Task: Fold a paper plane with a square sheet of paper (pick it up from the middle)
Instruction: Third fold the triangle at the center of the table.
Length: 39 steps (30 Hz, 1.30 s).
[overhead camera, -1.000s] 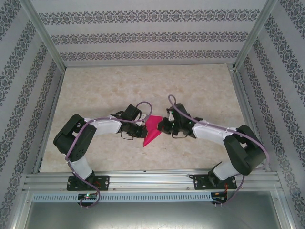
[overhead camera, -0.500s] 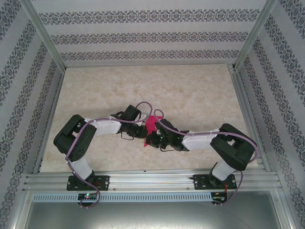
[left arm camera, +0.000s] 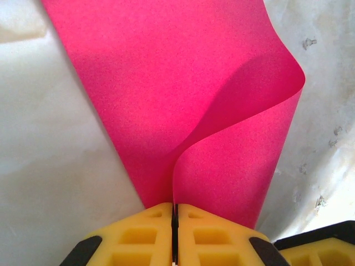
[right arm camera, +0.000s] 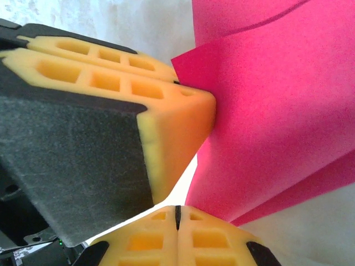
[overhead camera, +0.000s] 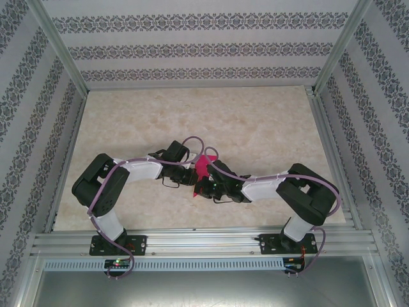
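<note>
pink paper (left arm camera: 166,83) — left gripper (left arm camera: 175,209) pinching, right gripper (right arm camera: 177,215) closed

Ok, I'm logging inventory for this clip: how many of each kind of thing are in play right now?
pink paper sheet: 1
grippers: 2, the left gripper and the right gripper
total: 3

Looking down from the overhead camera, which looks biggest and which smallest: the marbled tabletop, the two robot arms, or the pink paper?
1. tabletop, by far the largest.
2. left arm and right arm, much alike, so not ranked against each other.
3. pink paper, smallest, and partly covered by the arms.
</note>
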Motion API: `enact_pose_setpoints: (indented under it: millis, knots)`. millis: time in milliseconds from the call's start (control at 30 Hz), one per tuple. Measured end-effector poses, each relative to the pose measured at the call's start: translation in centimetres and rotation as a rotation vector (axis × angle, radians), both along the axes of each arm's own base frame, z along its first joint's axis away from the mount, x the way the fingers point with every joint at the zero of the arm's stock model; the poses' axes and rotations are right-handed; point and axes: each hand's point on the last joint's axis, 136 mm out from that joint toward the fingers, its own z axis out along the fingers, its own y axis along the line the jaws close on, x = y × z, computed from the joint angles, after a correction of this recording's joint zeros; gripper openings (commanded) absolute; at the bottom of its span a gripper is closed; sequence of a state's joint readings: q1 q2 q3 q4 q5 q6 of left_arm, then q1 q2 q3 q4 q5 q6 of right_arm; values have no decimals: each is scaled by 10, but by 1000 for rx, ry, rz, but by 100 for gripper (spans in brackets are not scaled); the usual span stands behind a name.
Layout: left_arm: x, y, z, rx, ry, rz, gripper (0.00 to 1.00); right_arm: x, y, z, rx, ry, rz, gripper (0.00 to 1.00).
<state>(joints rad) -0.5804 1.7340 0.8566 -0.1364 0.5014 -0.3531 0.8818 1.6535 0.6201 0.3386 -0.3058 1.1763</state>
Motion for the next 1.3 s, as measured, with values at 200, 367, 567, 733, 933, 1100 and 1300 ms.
enact_pose_setpoints:
  millis: [200, 367, 567, 733, 933, 1100, 1300]
  knots:
    - [0, 0, 0, 0, 0, 0, 11, -1, -1, -11, -18, 15, 0, 3]
    - [0, 0, 0, 1, 0, 1, 11, 0, 0, -13, -16, 15, 2, 5]
    - [0, 0, 0, 0, -2, 1, 10, 0, 1, -10, -7, 10, 4, 5]
    - [0, 0, 0, 0, -3, 1, 10, -4, 8, 11, 42, -27, 19, 5]
    - [0, 0, 0, 0, -3, 1, 10, -10, 14, 11, 62, -26, 27, 4]
    - [0, 0, 0, 0, -3, 1, 10, -10, 13, -7, 33, -4, 18, 4]
    - [0, 0, 0, 0, -3, 1, 10, -10, 14, -13, 35, 7, 9, 5]
